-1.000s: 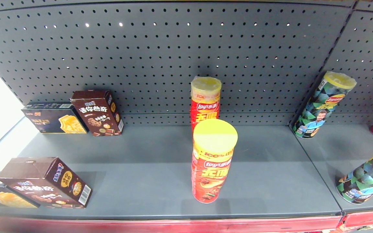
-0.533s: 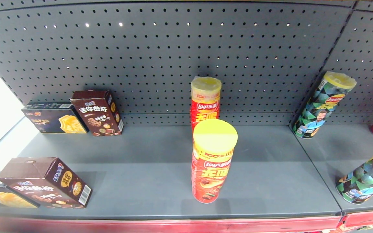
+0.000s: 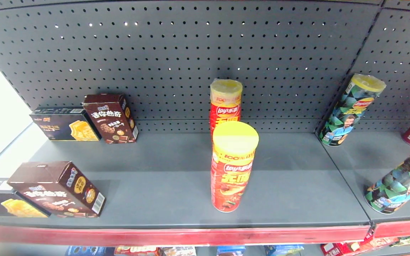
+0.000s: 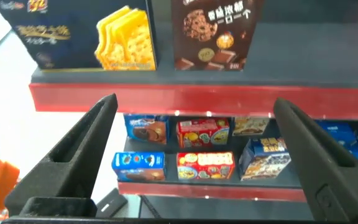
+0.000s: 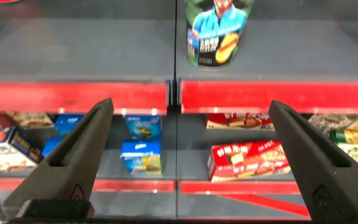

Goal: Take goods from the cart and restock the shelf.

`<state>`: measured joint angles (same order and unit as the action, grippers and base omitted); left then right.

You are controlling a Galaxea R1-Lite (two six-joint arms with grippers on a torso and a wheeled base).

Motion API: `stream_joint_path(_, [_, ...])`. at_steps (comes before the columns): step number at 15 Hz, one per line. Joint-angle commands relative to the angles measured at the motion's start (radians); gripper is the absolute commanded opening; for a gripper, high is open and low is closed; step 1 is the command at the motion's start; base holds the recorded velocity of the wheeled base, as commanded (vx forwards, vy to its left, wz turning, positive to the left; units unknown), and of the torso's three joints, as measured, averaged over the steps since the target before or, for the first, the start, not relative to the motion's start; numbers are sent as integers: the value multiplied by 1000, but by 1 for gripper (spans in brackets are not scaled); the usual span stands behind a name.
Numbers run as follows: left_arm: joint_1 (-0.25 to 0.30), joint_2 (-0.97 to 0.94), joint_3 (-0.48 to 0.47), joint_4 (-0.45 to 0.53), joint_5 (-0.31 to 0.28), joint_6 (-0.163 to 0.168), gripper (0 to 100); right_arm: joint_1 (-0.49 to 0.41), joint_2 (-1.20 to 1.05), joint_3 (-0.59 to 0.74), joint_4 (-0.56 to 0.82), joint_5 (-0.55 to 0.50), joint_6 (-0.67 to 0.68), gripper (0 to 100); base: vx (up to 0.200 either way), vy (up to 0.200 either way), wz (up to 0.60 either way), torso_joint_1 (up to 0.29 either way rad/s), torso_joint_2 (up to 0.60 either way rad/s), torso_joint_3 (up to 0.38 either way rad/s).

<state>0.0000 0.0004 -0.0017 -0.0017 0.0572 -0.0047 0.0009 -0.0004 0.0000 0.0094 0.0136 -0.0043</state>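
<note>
Centre of the head view: a red chip can stands upright on the grey shelf, and a second red can stands right behind it by the pegboard. At lower left a brown cookie box sits near the shelf's red edge. At the right edge is a front green can, with a rear green can above it. The left tool hangs released, fingers spread wide and empty. The right tool is just as wide, gripping nothing.
</note>
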Motion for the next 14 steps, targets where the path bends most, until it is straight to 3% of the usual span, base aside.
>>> stream_joint_path(1, [0,0,0,0,0,0,100,1,0,0,0,0,0,100,0,0,0,0,0,0])
stream_joint_path(14, [2,0,0,5,3,0,100,1,0,0,0,2,-5,100,0,0,0,0,0,0])
